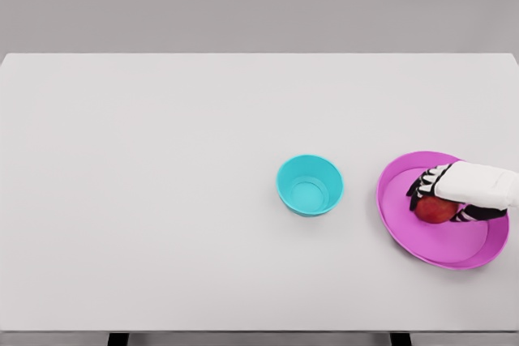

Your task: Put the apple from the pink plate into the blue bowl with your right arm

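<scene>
I've got the right hand (pixel 454 192) curled over the apple (pixel 435 211) on the pink plate (pixel 442 253); looks like a firm grip, though fingers hide contact. Blue bowl (pixel 309 185) sits just left of it.

Counter (pixel 162 200) is open across the whole left and middle, front to back. Only two things stand on it, both right of center: blue bowl (pixel 309 185) and pink plate (pixel 442 209), near each other w/ a bare strip of counter between them. Right hand (pixel 442 192) comes in from the right edge and sits over the plate, fingers curled over the apple (pixel 436 211). Bowl's mouth is open upward, unobstructed from above. Bowl rim stands higher than the plate's low rim.
</scene>
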You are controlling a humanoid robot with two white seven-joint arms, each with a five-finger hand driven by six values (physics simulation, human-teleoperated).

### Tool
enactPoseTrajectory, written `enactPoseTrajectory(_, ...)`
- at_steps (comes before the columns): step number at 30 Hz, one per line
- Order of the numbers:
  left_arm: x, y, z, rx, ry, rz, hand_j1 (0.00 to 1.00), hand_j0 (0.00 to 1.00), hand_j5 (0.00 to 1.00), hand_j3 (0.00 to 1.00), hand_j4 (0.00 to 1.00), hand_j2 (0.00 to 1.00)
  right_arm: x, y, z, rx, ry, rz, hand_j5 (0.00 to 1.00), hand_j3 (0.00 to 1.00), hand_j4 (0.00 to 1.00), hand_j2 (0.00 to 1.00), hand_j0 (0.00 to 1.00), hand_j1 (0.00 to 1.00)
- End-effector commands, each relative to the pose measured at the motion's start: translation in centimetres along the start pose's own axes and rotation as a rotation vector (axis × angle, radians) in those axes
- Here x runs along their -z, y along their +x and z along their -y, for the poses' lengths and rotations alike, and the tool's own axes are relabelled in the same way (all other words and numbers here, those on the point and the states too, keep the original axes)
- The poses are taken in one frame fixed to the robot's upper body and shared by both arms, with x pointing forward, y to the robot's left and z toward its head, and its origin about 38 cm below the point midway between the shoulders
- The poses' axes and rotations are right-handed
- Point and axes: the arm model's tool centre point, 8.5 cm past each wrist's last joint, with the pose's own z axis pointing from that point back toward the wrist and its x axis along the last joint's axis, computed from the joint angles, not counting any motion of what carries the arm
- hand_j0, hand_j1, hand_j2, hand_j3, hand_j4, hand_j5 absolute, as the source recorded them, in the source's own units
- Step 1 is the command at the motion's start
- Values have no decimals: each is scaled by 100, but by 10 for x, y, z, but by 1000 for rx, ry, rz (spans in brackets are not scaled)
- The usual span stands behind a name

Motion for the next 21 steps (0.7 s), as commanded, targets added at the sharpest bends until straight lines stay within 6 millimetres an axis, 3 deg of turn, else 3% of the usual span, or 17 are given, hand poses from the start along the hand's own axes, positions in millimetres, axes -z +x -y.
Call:
enactPoseTrajectory(1, 0, 0, 0, 0, -1, 0, 100, 100, 100, 100, 100, 100, 0, 1, 1, -4, -2, 3, 52, 52, 52, 52, 52, 52)
enactPoseTrajectory(15, 0, 0, 0, 0, 1, 0, 100, 100, 100, 100, 100, 100, -6, -5, 40, -65, -82, -14, 51, 51, 51, 51, 51, 51)
enactPoseTrajectory(21, 0, 0, 0, 0, -1, 0, 100, 100, 100, 100, 100, 100, 7, 2, 51, -72, -138, 18, 52, 52, 52, 52, 52, 52)
